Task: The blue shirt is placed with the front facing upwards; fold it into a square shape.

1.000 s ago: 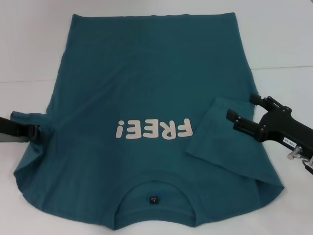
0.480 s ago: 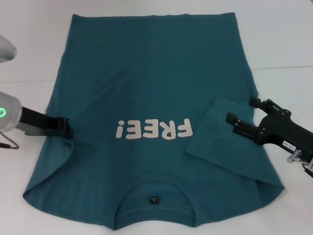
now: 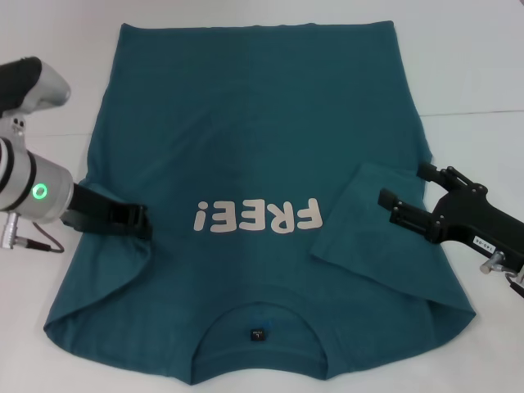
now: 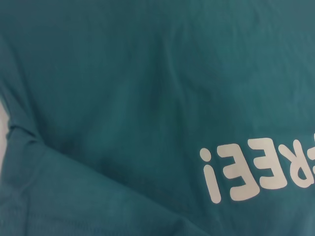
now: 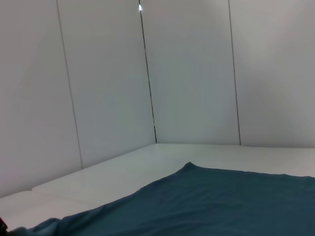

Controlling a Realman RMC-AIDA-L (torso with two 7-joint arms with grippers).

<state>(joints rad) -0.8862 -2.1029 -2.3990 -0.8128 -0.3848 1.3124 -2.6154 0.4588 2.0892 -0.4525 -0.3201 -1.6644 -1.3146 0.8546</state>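
Observation:
The blue shirt (image 3: pixel 262 123) lies flat on the white table, front up, its "FREE!" print (image 3: pixel 258 217) and neckline label (image 3: pixel 257 334) toward me. The sleeve on the right side (image 3: pixel 372 225) is folded in over the body. My right gripper (image 3: pixel 403 183) stands open at that sleeve's outer edge, holding nothing. My left gripper (image 3: pixel 141 223) is over the shirt's left side, beside the print, shut on the left sleeve, whose cloth is folded inward under it. The left wrist view shows the shirt (image 4: pixel 123 98) with its print (image 4: pixel 256 169) and a fold line.
White table (image 3: pixel 475 74) surrounds the shirt on all sides. The left arm's silver wrist with a green light (image 3: pixel 37 191) hangs over the table's left edge. In the right wrist view, white wall panels (image 5: pixel 108 88) stand behind the shirt (image 5: pixel 221 206).
My left gripper has travelled right from the shirt's left edge, drawing the left sleeve in over the body. The right gripper has stayed put, open.

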